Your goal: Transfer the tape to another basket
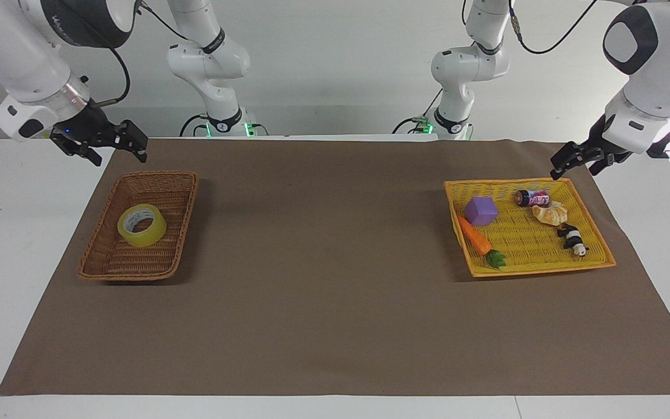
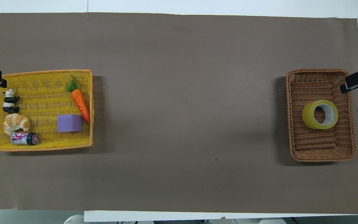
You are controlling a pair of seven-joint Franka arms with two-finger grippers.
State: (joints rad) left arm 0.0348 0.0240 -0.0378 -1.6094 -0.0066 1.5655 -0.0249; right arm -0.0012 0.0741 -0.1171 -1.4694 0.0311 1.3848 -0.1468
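1. Looks done to me: tape [image 1: 141, 226] lies flat in the brown basket [image 1: 100, 256], touching neither arm.
2. Right end effector [image 1: 113, 144] hangs open above the basket's robot-side rim, holding nothing.
3. Left end effector [image 1: 578, 157] waits open, well apart from the basket.
4. Nothing left that I can see.

Yellow tray [image 1: 597, 263] holds carrot [image 1: 474, 235], purple block [image 1: 481, 210], croissant [image 1: 550, 213], panda [image 1: 572, 238], can [image 1: 533, 198].

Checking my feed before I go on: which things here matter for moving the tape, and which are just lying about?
Job:
- tape
- brown basket holding it
- right pincer, open, empty

Lying about:
- yellow basket
- carrot
- purple block
- croissant
- panda
- can
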